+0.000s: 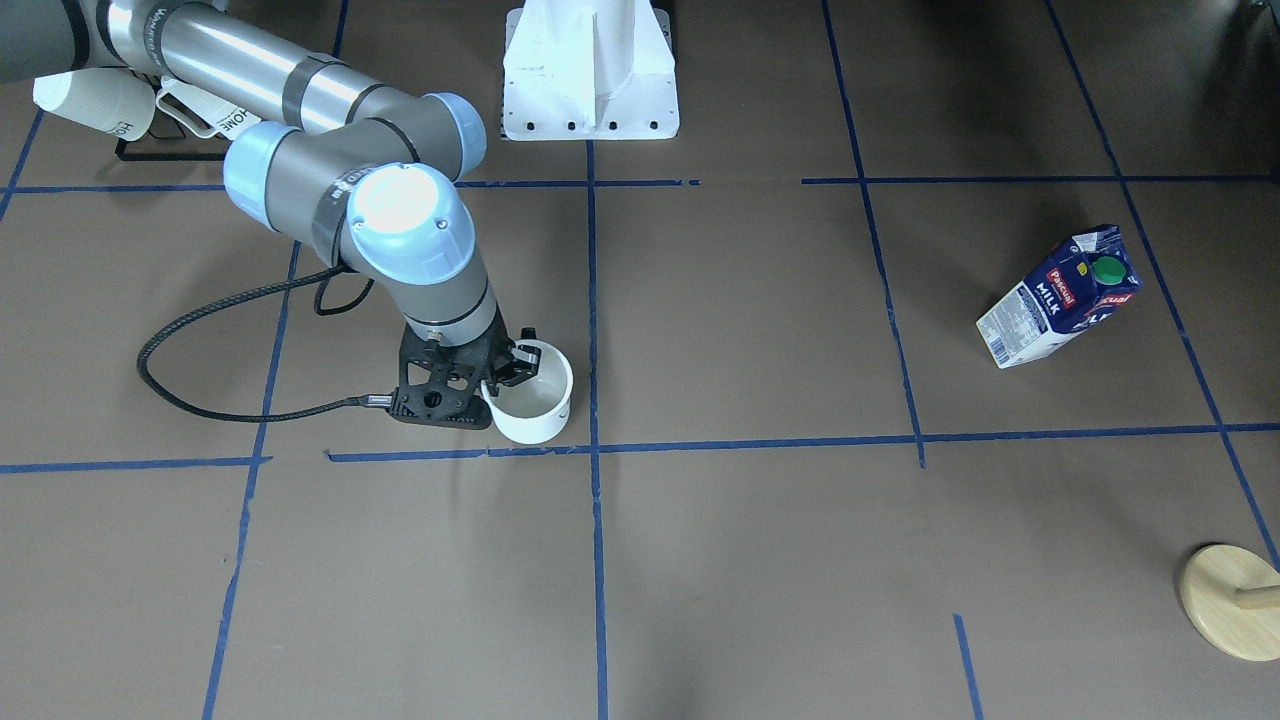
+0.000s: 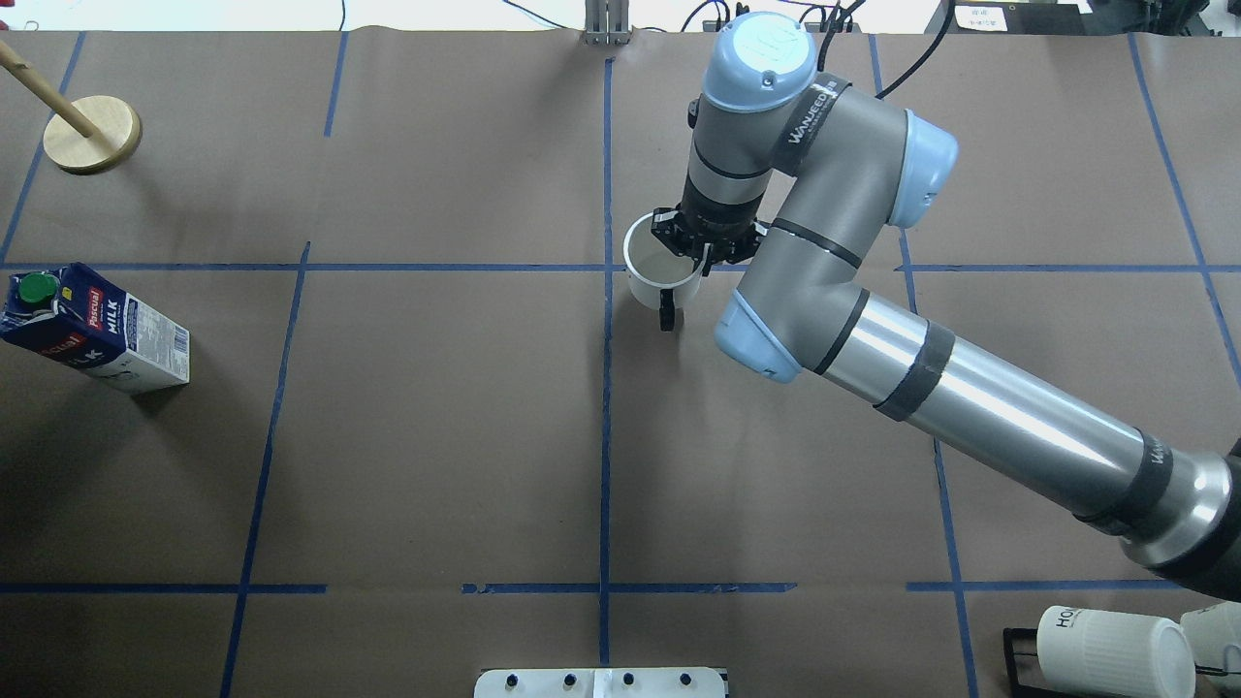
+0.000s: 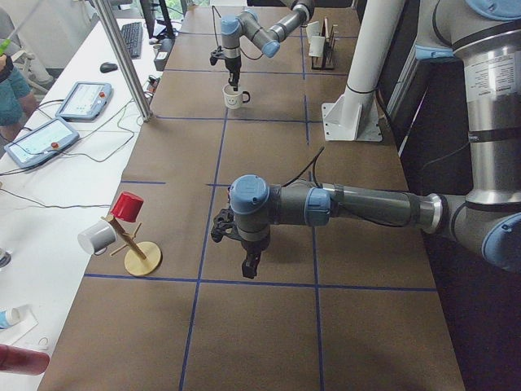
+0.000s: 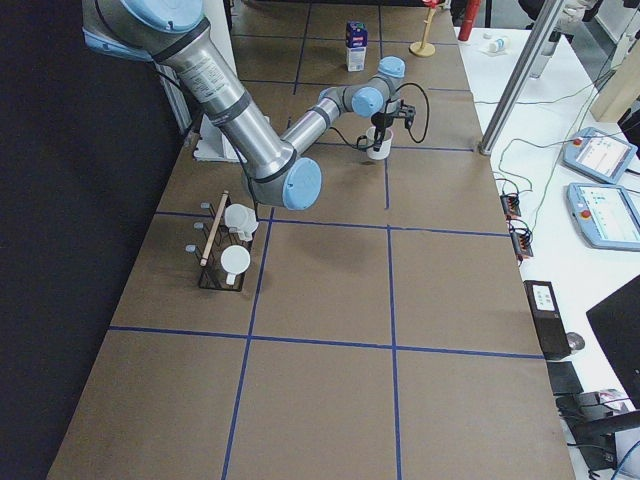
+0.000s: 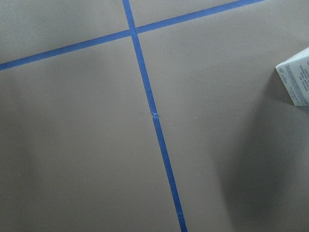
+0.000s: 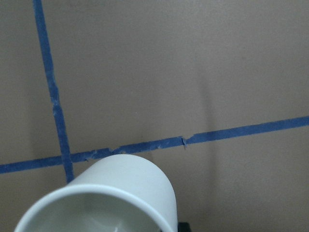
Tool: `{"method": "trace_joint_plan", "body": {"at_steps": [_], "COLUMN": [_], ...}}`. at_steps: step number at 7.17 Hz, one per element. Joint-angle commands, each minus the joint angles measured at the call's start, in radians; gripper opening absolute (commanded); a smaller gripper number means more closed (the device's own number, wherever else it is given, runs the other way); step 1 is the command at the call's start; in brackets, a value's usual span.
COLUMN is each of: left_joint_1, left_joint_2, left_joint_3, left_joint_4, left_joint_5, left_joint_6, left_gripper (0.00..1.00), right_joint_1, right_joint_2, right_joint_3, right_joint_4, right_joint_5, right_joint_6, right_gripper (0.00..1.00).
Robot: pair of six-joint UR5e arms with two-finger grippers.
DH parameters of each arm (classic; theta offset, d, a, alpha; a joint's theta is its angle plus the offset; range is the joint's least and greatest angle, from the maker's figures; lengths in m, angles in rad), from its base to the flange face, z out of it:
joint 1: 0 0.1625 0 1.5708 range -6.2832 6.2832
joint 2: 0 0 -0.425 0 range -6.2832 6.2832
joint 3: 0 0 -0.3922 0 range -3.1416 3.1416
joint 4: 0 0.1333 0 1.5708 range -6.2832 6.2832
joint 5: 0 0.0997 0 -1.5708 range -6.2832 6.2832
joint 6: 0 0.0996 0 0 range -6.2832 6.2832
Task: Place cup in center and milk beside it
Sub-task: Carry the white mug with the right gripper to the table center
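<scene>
The cup (image 2: 662,274), a smooth white mug with a black handle, is just right of the center tape crossing (image 2: 607,267). My right gripper (image 2: 703,247) is shut on its rim, one finger inside. It also shows in the front view (image 1: 530,398), and its rim shows in the right wrist view (image 6: 101,203). I cannot tell whether it rests on the surface or hangs just above it. The milk carton (image 2: 92,330) stands upright far off at the table's left side (image 1: 1065,295). My left gripper (image 3: 248,267) shows only in the left side view, hanging low over the brown surface; I cannot tell if it is open.
A black rack with ribbed white "HOME" mugs (image 2: 1105,650) stands near the robot on its right. A wooden mug tree (image 2: 92,136) stands at the far left corner, past the milk. The white robot base (image 1: 590,80) sits at the table's near edge.
</scene>
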Motion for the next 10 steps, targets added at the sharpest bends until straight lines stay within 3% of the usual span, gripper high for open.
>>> {"method": "trace_joint_plan", "body": {"at_steps": [1, 3, 6, 7, 8, 9, 10], "left_joint_1": [0.000, 0.000, 0.000, 0.000, 0.000, 0.000, 0.000], "left_joint_2": [0.000, 0.000, 0.000, 0.000, 0.000, 0.000, 0.000], "left_joint_3": [0.001, 0.001, 0.003, 0.003, 0.003, 0.003, -0.005], "left_joint_4": [-0.002, 0.000, 0.000, 0.002, 0.000, 0.000, -0.002], "left_joint_5": [0.000, 0.000, 0.000, 0.000, 0.000, 0.000, 0.000], "left_joint_6": [0.000, 0.000, 0.000, 0.000, 0.000, 0.000, 0.000], "left_gripper": [1.00, 1.00, 1.00, 1.00, 1.00, 1.00, 1.00], "right_joint_1": [-0.018, -0.032, -0.058, -0.059, -0.060, -0.060, -0.058], "right_joint_2": [0.013, 0.021, 0.022, 0.022, 0.022, 0.021, 0.021], "right_joint_3": [-0.014, -0.024, -0.056, -0.056, -0.056, -0.056, -0.045], "right_joint_4": [0.002, 0.002, 0.025, 0.040, 0.055, 0.058, 0.058], "right_joint_5": [-0.007, -0.007, -0.037, -0.047, -0.047, -0.047, -0.044], "right_joint_6": [0.030, 0.045, 0.056, 0.076, 0.088, 0.087, 0.081], "right_gripper": [0.00, 0.00, 0.08, 0.23, 0.84, 0.99, 0.99]}}
